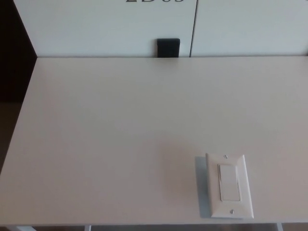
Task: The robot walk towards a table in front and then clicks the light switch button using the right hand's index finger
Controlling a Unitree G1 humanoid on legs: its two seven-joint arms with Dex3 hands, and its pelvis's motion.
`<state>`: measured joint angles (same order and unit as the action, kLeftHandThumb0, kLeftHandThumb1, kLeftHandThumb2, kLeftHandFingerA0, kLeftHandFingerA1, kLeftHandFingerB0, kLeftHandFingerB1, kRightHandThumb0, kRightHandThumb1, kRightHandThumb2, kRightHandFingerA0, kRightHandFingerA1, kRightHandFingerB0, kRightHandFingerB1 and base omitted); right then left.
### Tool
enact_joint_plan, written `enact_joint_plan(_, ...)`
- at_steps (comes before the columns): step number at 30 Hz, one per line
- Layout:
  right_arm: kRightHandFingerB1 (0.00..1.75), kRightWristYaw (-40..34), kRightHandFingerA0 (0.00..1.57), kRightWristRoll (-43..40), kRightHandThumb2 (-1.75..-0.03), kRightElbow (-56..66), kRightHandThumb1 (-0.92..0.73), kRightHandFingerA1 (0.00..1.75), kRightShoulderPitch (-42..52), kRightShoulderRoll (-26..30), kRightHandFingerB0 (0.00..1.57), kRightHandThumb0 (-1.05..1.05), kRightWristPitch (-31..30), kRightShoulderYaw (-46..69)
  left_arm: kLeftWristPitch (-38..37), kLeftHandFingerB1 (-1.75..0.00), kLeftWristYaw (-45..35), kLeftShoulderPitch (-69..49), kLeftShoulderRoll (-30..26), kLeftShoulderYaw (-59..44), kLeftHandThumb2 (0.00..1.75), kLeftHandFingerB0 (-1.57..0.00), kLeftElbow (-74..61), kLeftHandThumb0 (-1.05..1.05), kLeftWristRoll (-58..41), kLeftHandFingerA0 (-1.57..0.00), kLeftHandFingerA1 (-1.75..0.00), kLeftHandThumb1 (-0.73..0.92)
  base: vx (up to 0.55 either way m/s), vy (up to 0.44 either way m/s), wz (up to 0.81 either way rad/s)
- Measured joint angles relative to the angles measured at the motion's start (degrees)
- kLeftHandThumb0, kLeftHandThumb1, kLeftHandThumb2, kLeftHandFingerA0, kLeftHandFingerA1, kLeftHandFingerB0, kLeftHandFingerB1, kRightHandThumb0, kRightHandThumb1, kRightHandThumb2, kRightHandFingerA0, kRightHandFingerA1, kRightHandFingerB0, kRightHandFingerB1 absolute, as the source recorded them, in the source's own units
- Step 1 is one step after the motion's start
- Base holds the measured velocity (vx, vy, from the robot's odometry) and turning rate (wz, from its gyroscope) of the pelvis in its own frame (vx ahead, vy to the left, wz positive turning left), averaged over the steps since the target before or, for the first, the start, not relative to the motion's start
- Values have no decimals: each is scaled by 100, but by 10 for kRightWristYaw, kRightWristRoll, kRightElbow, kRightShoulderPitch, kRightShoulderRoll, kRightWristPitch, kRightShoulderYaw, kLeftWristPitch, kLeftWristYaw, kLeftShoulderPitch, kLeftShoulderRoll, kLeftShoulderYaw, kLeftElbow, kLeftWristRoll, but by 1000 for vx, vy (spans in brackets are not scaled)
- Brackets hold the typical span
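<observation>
1. The light switch (pixel 229 185) is lying flat on the white table (pixel 120 134), near the front edge and toward the right side of the head view. Its rocker button (pixel 229 182) is sitting centred in the plate.
2. The plate's long axis is running front to back, away from the robot.
3. Neither hand is showing in the view, so the state of the fingers cannot be told.
4. Judged from its position, the switch is lying on the right arm's side, so the right hand is likely the nearer one.
5. A small black object (pixel 168 47) is standing at the table's far edge against white panels (pixel 106 24); the lettering above is being cut off.
</observation>
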<state>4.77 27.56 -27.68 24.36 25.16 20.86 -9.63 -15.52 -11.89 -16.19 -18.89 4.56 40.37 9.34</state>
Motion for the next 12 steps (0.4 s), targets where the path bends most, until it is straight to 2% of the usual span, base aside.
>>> enact_joint_plan(1, 30, 4, 28, -6, -60, 3, -65, 34, 4, 0, 27, -67, 1, 1, -1, -70, 1, 0, 0, 1, 98, -34, 0, -69, 1, -42, -86, 36, 0, 0, 0)
enact_joint_plan(2, 30, 6, 29, -10, -60, 5, -65, 35, 7, 0, 27, -67, 2, 2, -2, -75, 1, -2, -1, 3, 73, -34, -1, -68, 1, -31, -107, 45, 0, 0, 0)
enact_joint_plan(3, 29, 9, 28, -14, -60, 5, -65, 35, 10, 0, 27, -67, 3, 2, -2, -72, 1, -3, -2, 6, 100, -37, -2, -71, 3, -43, -87, 37, 0, 0, 0)
enact_joint_plan(4, 29, 12, 28, -20, -60, 5, -65, 35, 11, 0, 27, -67, 4, 3, -4, -72, 2, -4, -3, 7, 100, -37, -2, -71, 5, -43, -87, 37, 0, 0, 0)
enact_joint_plan(5, 30, 14, 28, -22, -60, 5, -65, 35, 10, 0, 26, -67, 4, 3, -4, -77, 2, -4, -5, 8, 74, -35, -2, -69, 6, -34, -109, 45, 0, 0, 0)
enact_joint_plan(7, 30, 19, 30, -31, -59, 1, -65, 35, 2, 0, 28, -65, 4, 4, -4, -77, 2, 2, -8, 10, 75, -34, 1, -69, 8, -33, -108, 45, 0, 0, 0)
enact_joint_plan(8, 30, 20, 30, -32, -59, -2, -65, 35, -2, 0, 28, -65, 4, 3, -4, -72, 2, 5, -10, 12, 100, -36, 1, -71, 9, -46, -89, 37, 0, 0, 0)
enact_joint_plan(12, 30, 22, 30, -38, -60, -10, -65, 35, -13, 0, 28, -66, 4, 4, -4, -72, 3, 15, -15, 18, 100, -37, -2, -69, 14, -48, -89, 36, 0, 0, 0)
